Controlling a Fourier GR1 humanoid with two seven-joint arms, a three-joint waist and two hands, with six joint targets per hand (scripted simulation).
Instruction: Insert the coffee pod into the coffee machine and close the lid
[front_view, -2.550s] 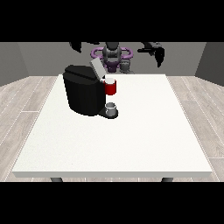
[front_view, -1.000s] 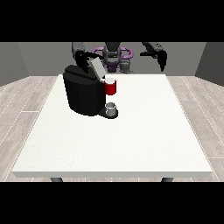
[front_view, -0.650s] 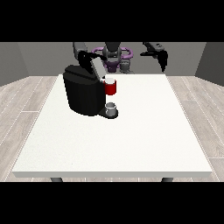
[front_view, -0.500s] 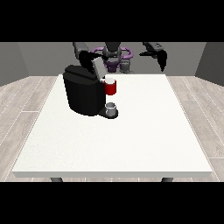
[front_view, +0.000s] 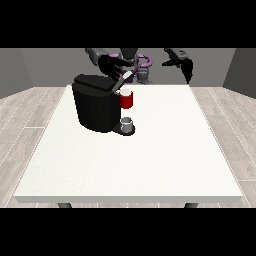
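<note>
Standing on the white table (front_view: 150, 165), the coffee machine (front_view: 97, 105) partly hides one hand (front_view: 111, 66); its fingers, and those of the other hand (front_view: 186, 67), are unclear.

matt black coffee machine (front_view: 96, 107), matt white table (front_view: 150, 160)

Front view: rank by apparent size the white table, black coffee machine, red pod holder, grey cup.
1. white table
2. black coffee machine
3. red pod holder
4. small grey cup
</note>
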